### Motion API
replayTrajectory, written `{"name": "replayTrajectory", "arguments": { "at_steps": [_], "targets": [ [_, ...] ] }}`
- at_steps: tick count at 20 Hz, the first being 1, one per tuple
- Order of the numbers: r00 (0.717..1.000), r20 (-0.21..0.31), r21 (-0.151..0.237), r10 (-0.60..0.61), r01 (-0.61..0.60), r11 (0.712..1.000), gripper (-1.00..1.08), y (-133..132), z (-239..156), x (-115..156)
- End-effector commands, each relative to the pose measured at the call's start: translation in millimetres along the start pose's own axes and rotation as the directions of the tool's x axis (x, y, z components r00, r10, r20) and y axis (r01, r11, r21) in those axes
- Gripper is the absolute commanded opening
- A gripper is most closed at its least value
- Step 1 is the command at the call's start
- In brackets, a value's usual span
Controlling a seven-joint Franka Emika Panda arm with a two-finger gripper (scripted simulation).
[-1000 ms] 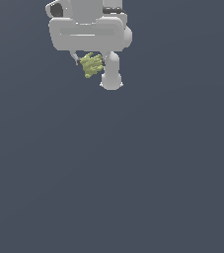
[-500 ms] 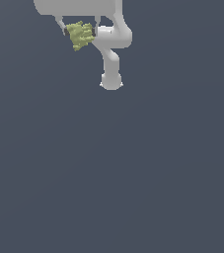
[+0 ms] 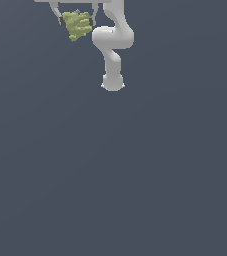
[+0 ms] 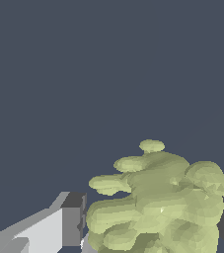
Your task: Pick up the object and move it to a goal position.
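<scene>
The clump (image 3: 77, 24) is held between the two fingers of the gripper (image 3: 76, 20), at the top edge of the exterior view and a little toward that view's left; it is yellow-green, lumpy and irregular, with a bumpy surface. The jaws are closed on it from both sides; one thin finger (image 3: 55, 11) is seen at the clump's side toward the exterior view's left, the other at its side toward the right. Most of the gripper body is cut off by the top edge of the picture; only a pale strip of it is seen above the clump. The arm (image 3: 113, 40) is white; it bends down from the top edge, just beside the clump on the exterior view's right, and ends in a round base (image 3: 112, 84) on the dark grey floor (image 3: 135, 175). The clump is seen well above the base in the picture, apart from it.

In the wrist view the clump (image 4: 163, 202) fills the space between the finger pads (image 4: 74, 217); it is touched by the dark pad on each side; behind it only the plain dark floor (image 4: 84, 74) is shown.
</scene>
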State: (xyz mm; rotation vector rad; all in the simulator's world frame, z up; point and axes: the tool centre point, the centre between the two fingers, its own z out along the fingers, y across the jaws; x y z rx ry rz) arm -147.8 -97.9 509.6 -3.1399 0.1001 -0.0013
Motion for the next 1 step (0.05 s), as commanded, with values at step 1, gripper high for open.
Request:
{"name": "replayTrajectory", "arguments": {
  "at_steps": [1],
  "targets": [
    [1.0,0.001,0.0,0.0,0.0,1.0,-1.0,-0.2,0.3,0.5]
  ]
}}
